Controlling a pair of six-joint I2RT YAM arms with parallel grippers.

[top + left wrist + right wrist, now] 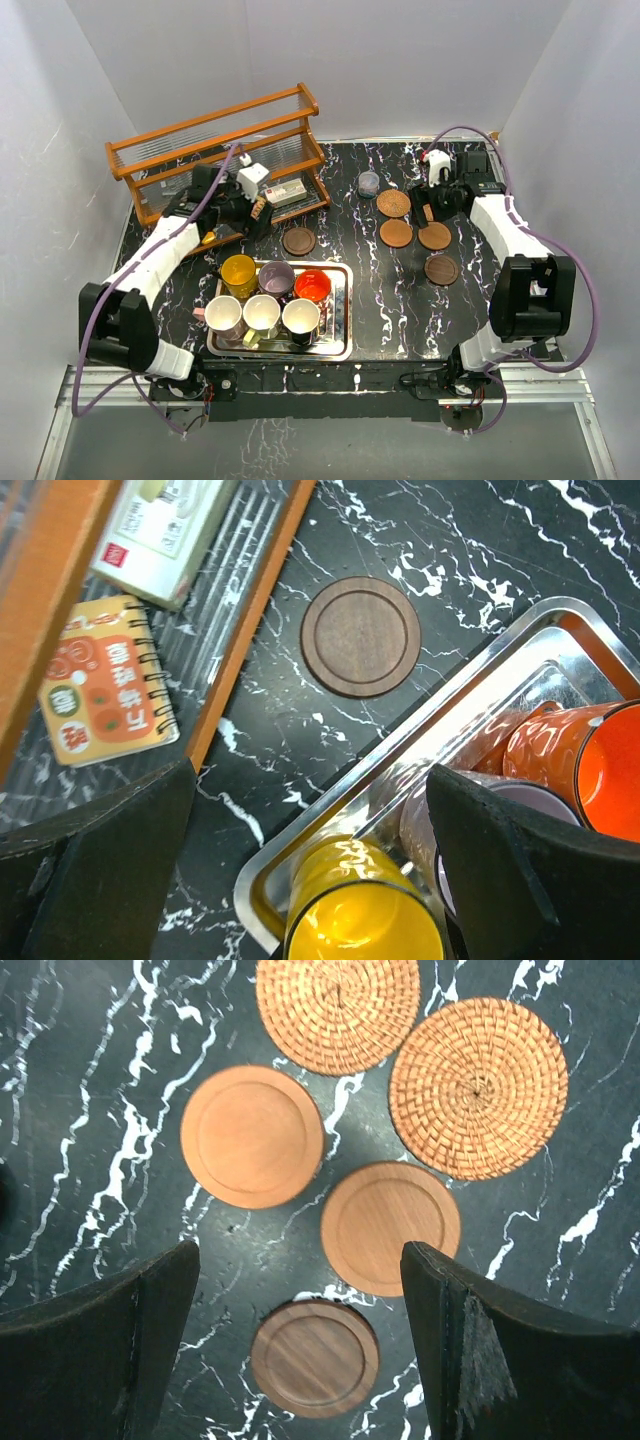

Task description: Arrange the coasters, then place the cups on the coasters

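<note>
While the left fingers (100, 870) stand wide and empty behind the rolled rim of the shiny steel tray (460, 685), six glazed cups (262, 312) sit packed inside it. One smooth dark wooden coaster (361, 635) lies alone on the bare white-veined black counter (450, 540), between the tray and a wooden rack (255, 630). The right fingers (520, 1360), also wide and holding nothing, hover above five round coasters (390, 1228): two woven, two smooth orange and one dark, closely clustered with open marble around them.
</note>
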